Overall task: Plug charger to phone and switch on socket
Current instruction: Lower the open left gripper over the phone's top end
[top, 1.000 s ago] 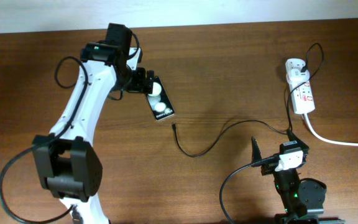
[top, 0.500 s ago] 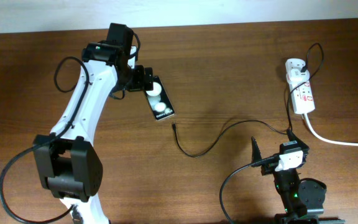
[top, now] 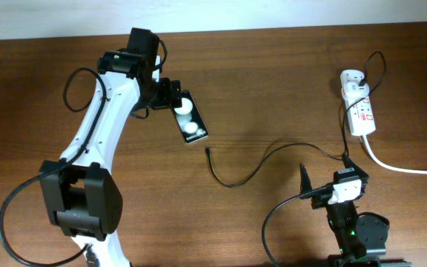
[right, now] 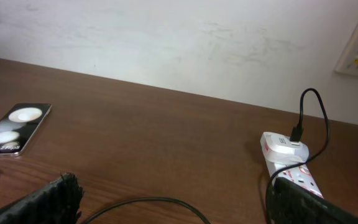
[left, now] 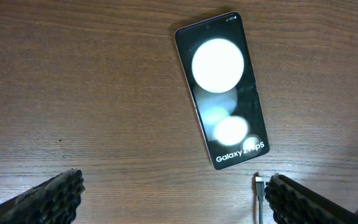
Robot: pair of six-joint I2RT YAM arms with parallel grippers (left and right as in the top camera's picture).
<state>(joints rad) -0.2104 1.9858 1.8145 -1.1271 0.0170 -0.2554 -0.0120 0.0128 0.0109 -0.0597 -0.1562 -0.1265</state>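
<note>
The phone (top: 190, 120) lies face up on the table, a black slab with two white spots; it also shows in the left wrist view (left: 222, 90) and the right wrist view (right: 11, 130). My left gripper (top: 170, 96) hovers over its far end, open and empty (left: 173, 199). The charger's black cable (top: 258, 167) curves across the table; its connector tip (top: 207, 151) lies loose just off the phone's near end (left: 259, 182). The cable ends in a white plug adapter (top: 351, 78) seated in the socket strip (top: 362, 115). My right gripper (top: 325, 182) is open and empty (right: 173, 211), well above the table.
The strip's thick white cord (top: 406, 169) runs off the right edge. A pale wall (right: 166, 43) rises behind the table's far edge. The left arm (top: 98, 141) spans the left side of the table.
</note>
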